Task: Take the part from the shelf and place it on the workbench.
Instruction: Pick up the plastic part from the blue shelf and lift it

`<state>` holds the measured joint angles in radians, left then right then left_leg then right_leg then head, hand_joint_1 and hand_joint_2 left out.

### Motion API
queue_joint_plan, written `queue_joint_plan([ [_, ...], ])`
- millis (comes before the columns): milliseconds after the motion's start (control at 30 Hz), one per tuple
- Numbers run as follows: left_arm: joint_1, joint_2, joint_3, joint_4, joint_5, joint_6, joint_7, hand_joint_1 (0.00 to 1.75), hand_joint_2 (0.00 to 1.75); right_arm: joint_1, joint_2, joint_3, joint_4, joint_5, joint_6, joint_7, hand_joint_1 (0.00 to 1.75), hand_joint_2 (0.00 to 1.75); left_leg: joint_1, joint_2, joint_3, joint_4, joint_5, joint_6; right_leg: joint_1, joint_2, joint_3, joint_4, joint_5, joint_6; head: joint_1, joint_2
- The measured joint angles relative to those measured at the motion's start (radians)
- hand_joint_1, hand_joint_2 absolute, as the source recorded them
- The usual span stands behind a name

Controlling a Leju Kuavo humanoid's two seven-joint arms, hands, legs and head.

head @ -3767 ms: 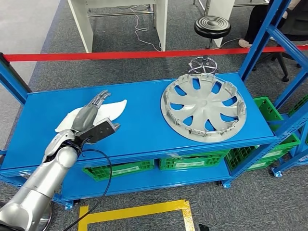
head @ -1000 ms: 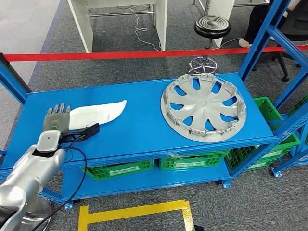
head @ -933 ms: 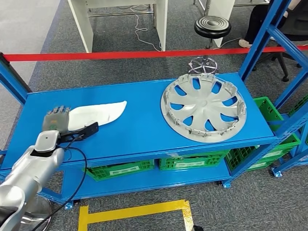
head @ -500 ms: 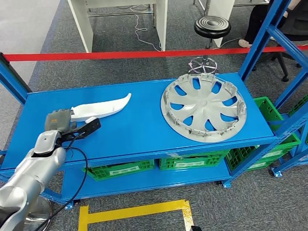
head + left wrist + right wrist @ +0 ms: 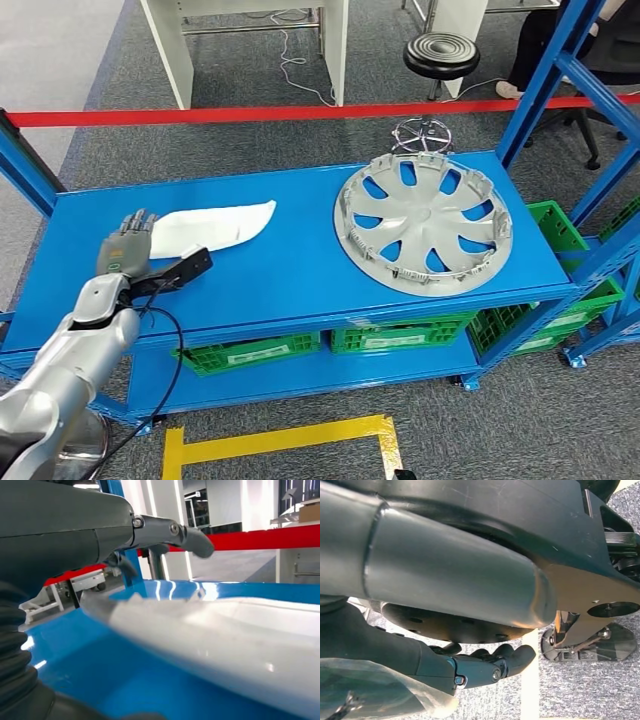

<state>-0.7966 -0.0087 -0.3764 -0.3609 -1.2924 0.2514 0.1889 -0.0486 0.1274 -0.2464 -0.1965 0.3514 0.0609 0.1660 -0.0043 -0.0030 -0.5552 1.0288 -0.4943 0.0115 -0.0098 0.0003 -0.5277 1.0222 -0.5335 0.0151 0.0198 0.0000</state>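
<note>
Left hand (image 5: 124, 255) sits fingers-spread and empty at the near end of the white curved trim panel (image 5: 215, 225) on the blue shelf (image 5: 302, 260) (looks light, glossy, slippery), so grip that narrow end firmly.

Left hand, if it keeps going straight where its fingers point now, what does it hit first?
Likely the long white curved plastic part on the blue shelf; the left hand already sits at its near end, with the fingers apparently over it. Contact is unclear.

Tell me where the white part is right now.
In the head view, the white part lies on the left half of the blue shelf, beside the left hand, left of the hubcap.
</note>
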Motion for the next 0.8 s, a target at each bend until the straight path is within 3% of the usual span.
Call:
queue_joint_plan([
  [333,0.014,-0.006,0.017,0.000,0.000,0.010,-0.018,0.00,0.00,0.000,0.000,0.000,0.000,0.008,0.000,0.001,0.00,0.00,0.000,0.000,0.000,0.000,0.000,0.000,0.000,0.000,0.000,0.000,0.000,0.000,0.000,0.000],
  [500,0.017,-0.016,0.042,0.000,0.033,0.036,-0.066,0.00,0.00,0.000,0.000,0.000,0.000,0.019,0.000,0.001,0.00,0.00,0.000,0.000,0.000,0.000,0.000,0.000,0.000,0.000,0.000,0.000,0.000,0.000,0.000,0.000],
  [633,0.019,-0.039,0.072,-0.001,0.079,0.067,-0.124,0.00,1.75,0.000,0.000,0.000,0.000,0.027,0.000,0.001,0.00,0.00,0.000,0.000,0.000,0.000,0.000,0.000,0.000,0.000,0.000,0.000,0.000,0.000,0.000,0.000],
  [800,0.019,-0.067,0.094,-0.003,0.103,0.095,-0.168,0.00,1.75,-0.001,0.000,0.000,0.000,0.032,0.000,0.001,0.00,0.00,0.000,0.000,0.000,0.000,0.000,0.000,0.000,0.000,0.000,0.000,0.000,0.000,0.000,0.000],
])
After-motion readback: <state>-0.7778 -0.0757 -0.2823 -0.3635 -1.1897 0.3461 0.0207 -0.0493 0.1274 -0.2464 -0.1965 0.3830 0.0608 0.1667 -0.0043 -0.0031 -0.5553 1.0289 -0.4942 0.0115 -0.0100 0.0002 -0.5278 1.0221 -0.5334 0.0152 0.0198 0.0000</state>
